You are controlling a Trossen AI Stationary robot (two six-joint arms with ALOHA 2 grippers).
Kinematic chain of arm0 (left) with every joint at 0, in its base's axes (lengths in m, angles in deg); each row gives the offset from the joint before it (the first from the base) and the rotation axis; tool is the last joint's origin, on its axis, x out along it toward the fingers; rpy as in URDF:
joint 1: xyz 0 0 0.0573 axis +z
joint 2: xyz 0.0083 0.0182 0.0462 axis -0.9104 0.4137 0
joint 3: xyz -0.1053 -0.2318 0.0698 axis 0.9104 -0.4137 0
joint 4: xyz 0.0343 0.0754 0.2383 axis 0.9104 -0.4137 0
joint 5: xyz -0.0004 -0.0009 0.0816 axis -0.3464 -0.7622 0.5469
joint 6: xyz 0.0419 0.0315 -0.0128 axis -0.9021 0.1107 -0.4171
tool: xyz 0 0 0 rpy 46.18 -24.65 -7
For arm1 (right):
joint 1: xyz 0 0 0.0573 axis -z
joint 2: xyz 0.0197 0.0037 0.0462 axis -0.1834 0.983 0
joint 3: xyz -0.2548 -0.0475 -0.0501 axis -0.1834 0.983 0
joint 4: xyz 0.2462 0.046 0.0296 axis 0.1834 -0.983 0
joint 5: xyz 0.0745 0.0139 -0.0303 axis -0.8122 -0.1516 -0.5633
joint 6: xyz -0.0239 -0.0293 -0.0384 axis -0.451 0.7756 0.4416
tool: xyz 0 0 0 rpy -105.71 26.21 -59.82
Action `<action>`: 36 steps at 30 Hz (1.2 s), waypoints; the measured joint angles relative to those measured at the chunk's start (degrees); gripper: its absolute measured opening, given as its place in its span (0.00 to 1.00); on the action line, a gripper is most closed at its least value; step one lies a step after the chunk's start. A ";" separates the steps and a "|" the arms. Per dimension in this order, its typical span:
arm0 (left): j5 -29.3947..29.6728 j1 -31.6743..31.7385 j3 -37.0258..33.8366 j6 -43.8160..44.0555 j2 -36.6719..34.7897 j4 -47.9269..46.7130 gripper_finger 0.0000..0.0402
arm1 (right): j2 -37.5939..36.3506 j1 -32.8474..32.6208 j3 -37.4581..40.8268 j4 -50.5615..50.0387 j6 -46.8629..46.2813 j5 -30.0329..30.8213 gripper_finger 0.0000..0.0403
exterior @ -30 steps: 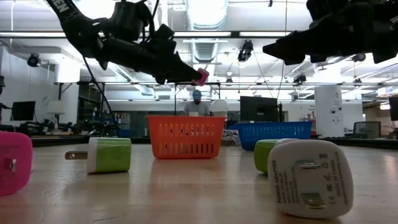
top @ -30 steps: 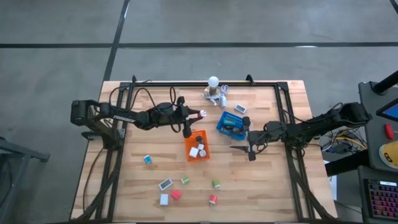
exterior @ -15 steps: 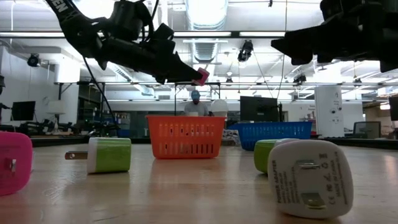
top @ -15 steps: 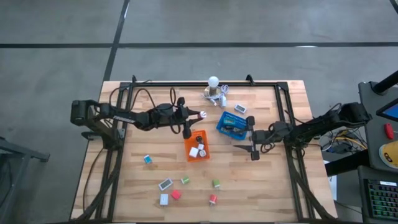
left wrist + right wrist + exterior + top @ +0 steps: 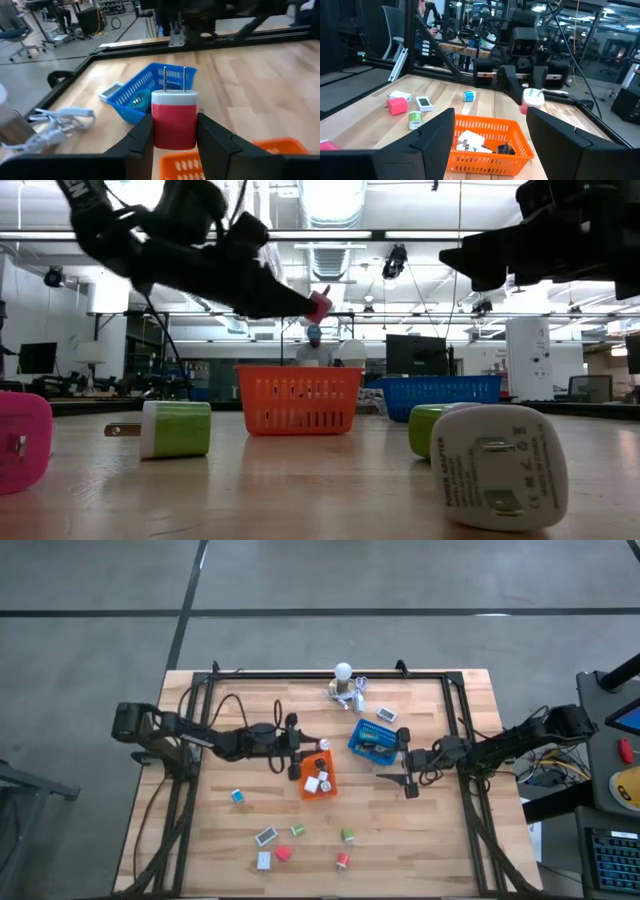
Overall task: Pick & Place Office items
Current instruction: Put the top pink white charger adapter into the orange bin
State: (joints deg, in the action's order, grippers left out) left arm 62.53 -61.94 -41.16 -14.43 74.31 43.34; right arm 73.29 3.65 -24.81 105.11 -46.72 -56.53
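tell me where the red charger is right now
The red charger is clamped in the left gripper, held in the air above the far end of the orange tray, left of the blue tray in the high view.

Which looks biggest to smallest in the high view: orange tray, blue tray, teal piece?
1. Orange tray and blue tray: look about alike, so I won't rank them.
2. Teal piece: clearly smallest.

Red-and-white plug adapter [image 5: 174, 119] held prongs-up above the orange tray [image 5: 327, 777], others scattered
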 joint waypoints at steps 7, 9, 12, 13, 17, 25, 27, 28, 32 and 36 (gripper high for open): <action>1.91 -4.33 -6.32 3.44 -2.00 3.13 0.27 | 0.00 -0.72 0.02 -0.05 0.00 -0.10 0.60; 1.95 -5.13 -7.15 4.28 -2.99 2.78 0.27 | 0.00 -0.72 0.02 -0.13 0.00 -0.08 0.60; 1.96 -6.05 -7.37 5.25 -4.61 -0.13 0.27 | 0.00 -0.70 0.02 -0.22 0.00 0.25 0.60; 2.01 -6.25 -7.37 5.54 -5.06 -1.29 0.27 | 0.00 -0.70 0.02 -0.26 0.00 0.31 0.60; 2.16 -6.76 -7.37 7.66 -5.84 -4.49 0.27 | 0.00 -0.70 0.02 -0.45 -0.24 0.36 0.60; 2.04 -8.09 -2.66 10.24 -5.40 -17.02 0.27 | 0.00 -0.70 0.02 -0.48 -0.42 0.46 0.60; 1.97 -8.09 -0.68 10.23 -5.40 -20.69 0.27 | 0.00 -0.70 0.02 -0.48 -0.42 0.48 0.60; 1.98 -8.07 0.42 10.24 -5.40 -22.80 0.27 | 0.00 -0.70 0.02 -0.50 -0.42 0.48 0.60; 1.93 -8.09 4.98 10.22 -5.40 -31.93 0.27 | 0.00 -0.70 0.02 -0.50 -0.42 0.47 0.60; 1.95 -8.02 7.97 10.49 -5.19 -39.31 0.27 | 0.00 -0.70 0.02 -0.52 -0.42 0.46 0.60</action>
State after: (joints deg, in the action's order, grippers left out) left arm 64.48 -69.97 -33.19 -3.95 69.12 4.03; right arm 73.29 2.95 -24.79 104.59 -47.14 -56.06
